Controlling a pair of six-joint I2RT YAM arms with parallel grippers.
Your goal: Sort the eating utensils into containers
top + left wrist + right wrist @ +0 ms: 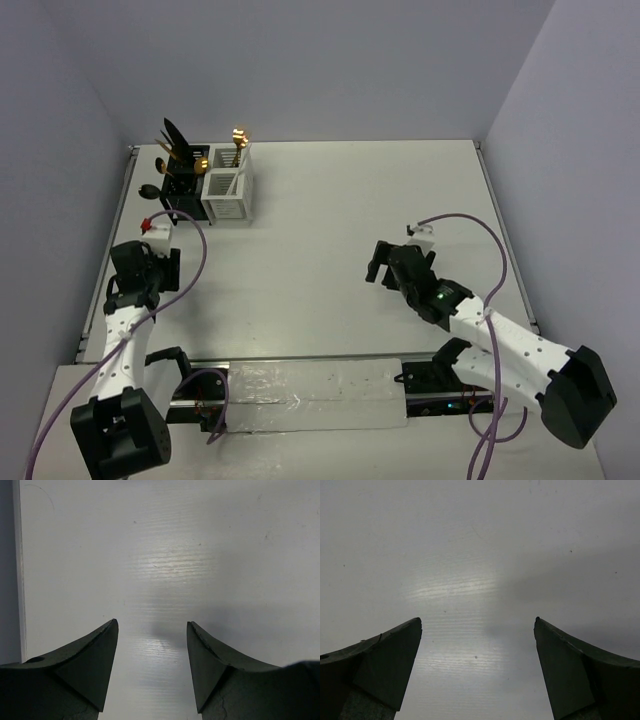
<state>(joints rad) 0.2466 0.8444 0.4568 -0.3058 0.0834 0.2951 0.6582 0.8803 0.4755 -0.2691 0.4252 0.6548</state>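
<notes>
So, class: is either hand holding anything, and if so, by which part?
Nothing is held: the left hand and right hand are both open above the table.

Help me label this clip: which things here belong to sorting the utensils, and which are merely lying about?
Job: black caddy; white caddy; utensils standing in them; left gripper and right gripper, both open.
Lying about: purple cables; shiny strip between the arm bases.

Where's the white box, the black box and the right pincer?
white box (228,203): top view, front slatted wall.
black box (182,193): top view, front wall.
right pincer (477,622): right wrist view, gap between fingertips.
</notes>
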